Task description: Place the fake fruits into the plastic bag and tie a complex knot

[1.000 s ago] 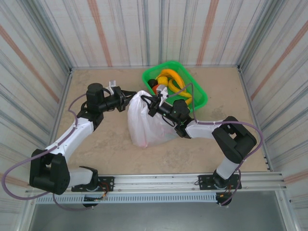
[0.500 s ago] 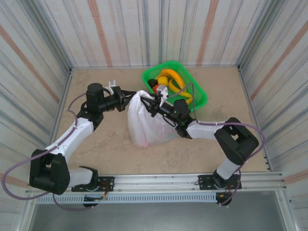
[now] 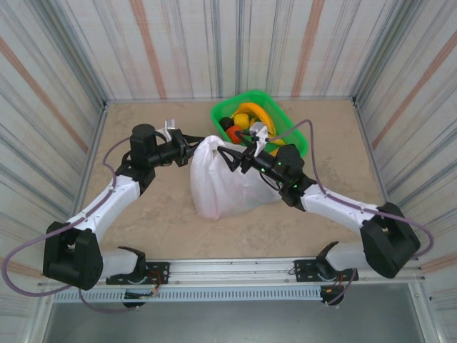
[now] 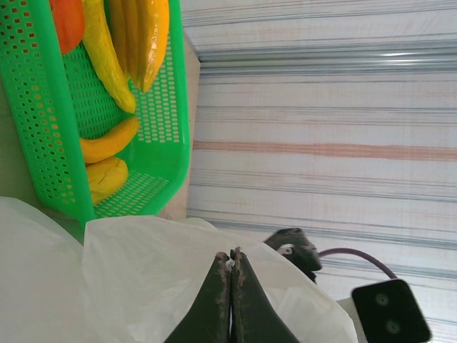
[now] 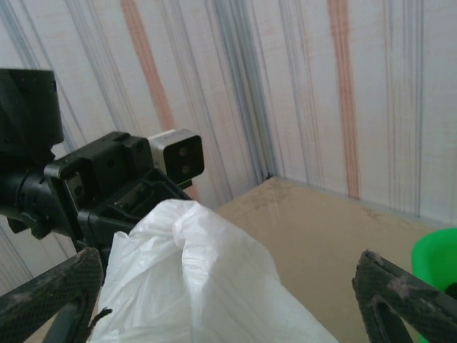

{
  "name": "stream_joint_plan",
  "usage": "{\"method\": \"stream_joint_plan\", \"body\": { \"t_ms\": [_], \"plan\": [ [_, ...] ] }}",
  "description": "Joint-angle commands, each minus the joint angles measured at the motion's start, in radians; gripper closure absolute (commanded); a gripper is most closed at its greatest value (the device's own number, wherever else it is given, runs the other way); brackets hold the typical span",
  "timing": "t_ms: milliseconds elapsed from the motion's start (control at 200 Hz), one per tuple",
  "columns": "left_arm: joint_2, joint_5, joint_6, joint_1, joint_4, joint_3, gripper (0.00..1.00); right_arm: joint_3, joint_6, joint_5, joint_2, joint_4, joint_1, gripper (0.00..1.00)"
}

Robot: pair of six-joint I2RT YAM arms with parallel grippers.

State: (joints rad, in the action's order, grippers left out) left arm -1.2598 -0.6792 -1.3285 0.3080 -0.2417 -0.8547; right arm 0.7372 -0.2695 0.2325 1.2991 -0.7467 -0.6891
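Left gripper (image 3: 190, 148) pinches the plastic bag (image 3: 221, 184) at ten o'clock, propping it; right gripper (image 3: 233, 154), spread at one o'clock, looks ready for fake fruits (image 3: 250, 113).

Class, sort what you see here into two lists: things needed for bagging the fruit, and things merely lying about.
Belongs to the job:
thin white translucent plastic bag
glossy yellow plastic bananas
left pincer, shut on the bag's film
right pincer, open

Merely there:
green mesh plastic basket, holding the fruit
beige table

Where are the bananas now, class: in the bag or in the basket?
In the basket: the bananas lie on its green mesh, beside the bag.
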Motion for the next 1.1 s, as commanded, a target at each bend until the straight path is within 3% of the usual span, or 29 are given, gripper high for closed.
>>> {"method": "stream_joint_plan", "body": {
  "t_ms": [0,205,411,551,1092],
  "plan": [
    [0.015,0.011,0.028,0.009,-0.019,-0.012,1.0,0.036,-0.013,-0.017,-0.115,0.259,0.033,0.03],
    [0.017,0.013,0.025,0.013,-0.018,-0.014,1.0,0.059,-0.046,0.028,-0.291,0.557,0.08,0.11],
    [0.014,0.016,0.028,0.015,-0.01,-0.02,1.0,0.058,-0.2,0.11,-0.378,0.683,0.096,0.2],
    [0.009,0.016,0.033,0.019,-0.01,-0.023,1.0,0.054,-0.242,0.129,-0.343,0.678,0.083,0.28],
    [0.0,0.014,0.043,0.023,0.0,-0.032,1.0,0.123,-0.147,0.027,-0.113,0.552,-0.006,0.36]
  ]
}}
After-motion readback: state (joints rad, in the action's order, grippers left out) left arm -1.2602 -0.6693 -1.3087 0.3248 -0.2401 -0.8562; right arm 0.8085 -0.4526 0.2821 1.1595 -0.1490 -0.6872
